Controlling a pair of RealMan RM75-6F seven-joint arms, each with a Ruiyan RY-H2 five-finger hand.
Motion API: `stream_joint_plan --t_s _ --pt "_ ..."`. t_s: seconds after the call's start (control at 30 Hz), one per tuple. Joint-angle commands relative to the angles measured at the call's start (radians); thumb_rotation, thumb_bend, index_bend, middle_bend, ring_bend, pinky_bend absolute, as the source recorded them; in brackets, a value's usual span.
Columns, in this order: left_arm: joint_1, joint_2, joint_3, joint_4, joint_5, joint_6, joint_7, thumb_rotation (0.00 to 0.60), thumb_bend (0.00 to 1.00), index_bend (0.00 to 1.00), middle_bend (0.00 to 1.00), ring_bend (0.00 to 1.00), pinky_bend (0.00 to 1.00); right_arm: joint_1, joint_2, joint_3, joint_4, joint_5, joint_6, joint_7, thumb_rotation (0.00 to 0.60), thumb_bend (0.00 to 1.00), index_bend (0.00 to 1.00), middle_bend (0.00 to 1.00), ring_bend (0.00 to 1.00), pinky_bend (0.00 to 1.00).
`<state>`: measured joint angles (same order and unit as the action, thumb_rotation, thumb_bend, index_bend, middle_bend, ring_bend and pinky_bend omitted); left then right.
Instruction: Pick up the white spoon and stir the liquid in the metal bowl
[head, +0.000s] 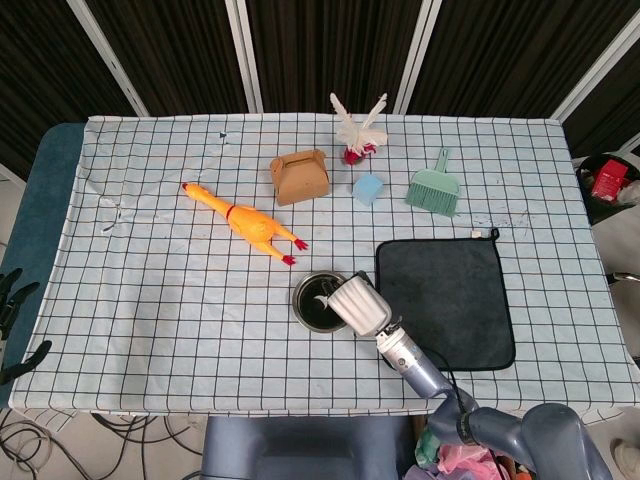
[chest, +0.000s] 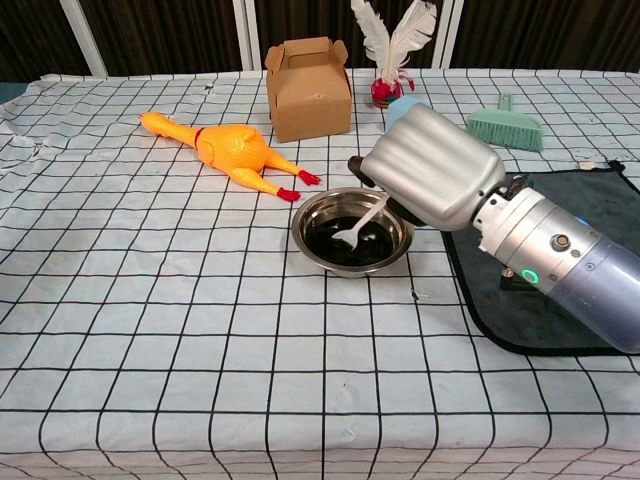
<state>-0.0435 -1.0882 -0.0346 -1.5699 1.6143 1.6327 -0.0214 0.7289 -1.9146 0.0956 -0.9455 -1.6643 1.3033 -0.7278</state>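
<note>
A metal bowl (chest: 313, 215) (head: 304, 290) with dark liquid sits near the table's front middle. My right hand (chest: 432, 170) (head: 361, 307) hovers over the bowl's right rim and holds the white spoon (chest: 358, 228) (head: 321, 299) by its handle. The spoon slants down to the left with its scoop in the liquid. My left hand (head: 14, 322) shows at the far left edge of the head view, off the table, its dark fingers spread and holding nothing.
A dark grey cloth (chest: 560, 250) lies right of the bowl under my right forearm. Behind the bowl are a yellow rubber chicken (chest: 230, 150), a cardboard box (chest: 307, 88), a blue cube (head: 367, 188), a feather ornament (chest: 390, 50) and a green brush (chest: 505, 128).
</note>
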Motion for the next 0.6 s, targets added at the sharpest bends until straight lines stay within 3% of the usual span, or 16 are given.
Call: stream_joint_plan --t_s 0.03,0.33,0.4,0.47,0.6 --pt "0.0 0.001 0.001 -0.001 0.0 -0.002 0.0 0.6 0.21 0.15 0.03 0.0 0.0 -0.005 0.011 0.01 -0.027 0.021 -0.02 -0.024 0.6 0.33 0.38 0.9 1.0 1.0" --pt "0.001 0.003 -0.001 -0.001 -0.003 0.001 -0.003 0.6 0.21 0.15 0.03 0.0 0.0 -0.017 0.06 0.046 -0.151 0.053 -0.017 -0.073 0.6 0.33 0.3 0.88 1.0 1.0" --pt "0.001 0.003 -0.002 0.0 -0.004 0.001 -0.003 0.6 0.21 0.15 0.03 0.0 0.0 -0.022 0.074 0.054 -0.18 0.055 -0.004 -0.069 0.6 0.33 0.27 0.83 0.99 0.98" --pt "0.001 0.004 -0.002 0.0 -0.005 0.001 -0.004 0.6 0.21 0.15 0.03 0.0 0.0 -0.035 0.104 0.068 -0.233 0.068 0.011 -0.062 0.6 0.33 0.26 0.73 0.91 0.93" --pt "0.001 0.005 -0.001 -0.002 -0.005 -0.002 -0.005 0.6 0.21 0.15 0.03 0.0 0.0 -0.103 0.234 0.108 -0.47 0.172 0.015 -0.064 0.6 0.32 0.24 0.56 0.74 0.75"
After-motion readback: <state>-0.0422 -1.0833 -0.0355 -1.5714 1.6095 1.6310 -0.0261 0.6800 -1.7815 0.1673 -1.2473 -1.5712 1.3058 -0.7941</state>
